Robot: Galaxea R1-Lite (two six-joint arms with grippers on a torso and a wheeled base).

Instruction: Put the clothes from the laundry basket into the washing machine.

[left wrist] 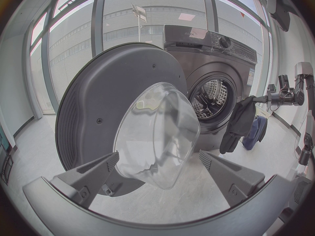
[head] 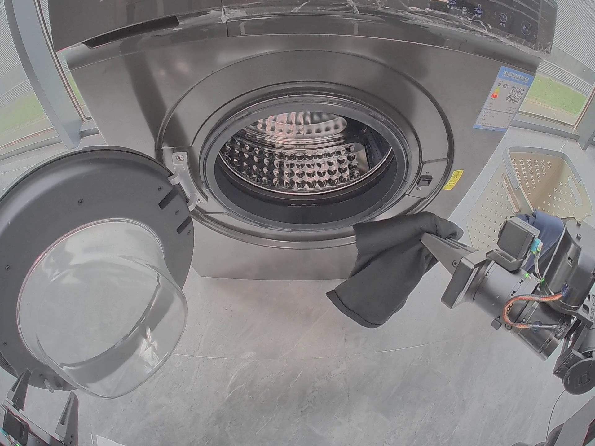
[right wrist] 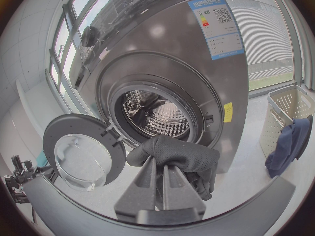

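- The washer [head: 124,94] stands with its round opening facing the head view. The drum [head: 297,156] inside it has its dimpled steel wall in plain sight.
- The door [head: 80,205] is swung fully open on its hinge, at 8 o'clock from the opening. Its clear glass bowl bulges toward the camera.
- The basket [head: 545,181], pale and perforated, sits on the floor at 3 o'clock from the opening, just beside the washer's corner.
- A navy cloth [right wrist: 288,141] lies in the basket. In the right wrist view it spills over the rim and hangs down the outer wall toward the floor.
- The black cloth [head: 387,267] is out of the basket and off the floor, at 5 o'clock from the opening. It is in front of the washer's lower panel and below the drum's lip.
- One bunched end of the black cloth is up at the fingers, and the rest hangs slack at 7 o'clock from that grip. Whether it brushes the washer front cannot be told.
- The right gripper [head: 432,238] comes in from 3 o'clock, between the basket and the opening. Its fingers are closed to a thin slit, pinching the bunched end of the black cloth.
- The left gripper [left wrist: 159,155] is low, at 7 o'clock in the head view and under the door. Its fingers are spread wide and carry nothing.
- In the left wrist view the door's glass bowl shows between those fingers. Whether they touch it cannot be told.
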